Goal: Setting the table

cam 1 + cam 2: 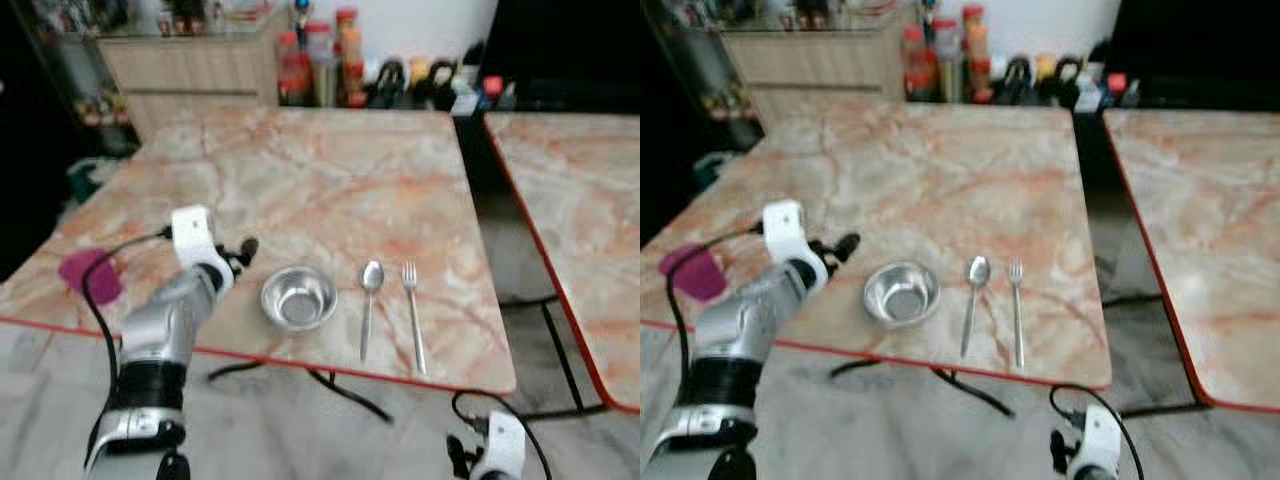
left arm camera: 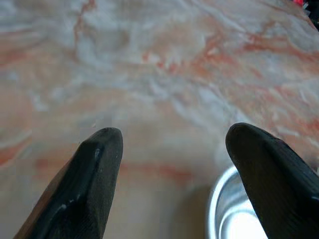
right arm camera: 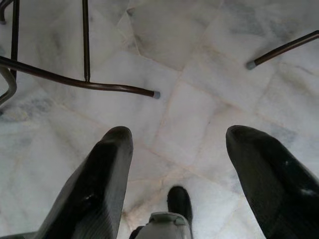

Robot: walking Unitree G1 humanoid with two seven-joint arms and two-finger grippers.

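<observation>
1. A small steel bowl (image 1: 298,297) sits upright on the marble table (image 1: 300,170), close to the table's near edge, which has a red trim.
2. Just to the bowl's right lies a spoon (image 1: 369,303), its bowl end pointing away from the robot and its handle toward the near edge.
3. A fork (image 1: 412,312) lies beside the spoon on its right, parallel to it, tines pointing away; the two are apart, not touching.
4. The left gripper (image 1: 240,254) hovers over the table just left of the bowl. In the left wrist view its two black fingers (image 2: 89,184) stand wide apart with nothing between them, and the bowl's rim (image 2: 224,209) shows near one fingertip.
5. The right gripper (image 3: 174,169) hangs low beside the table, above the pale tiled floor (image 3: 199,74); its fingers are spread wide and empty, with dark metal table legs (image 3: 75,82) in front of it.
6. A magenta object (image 1: 90,275), blurred, lies on the table near its left edge.
7. A second marble table (image 1: 580,200) stands to the right, separated by a gap.
8. Bottles and jars (image 1: 330,60) cluster behind the far edge of the table, beside a wooden cabinet (image 1: 190,70).
</observation>
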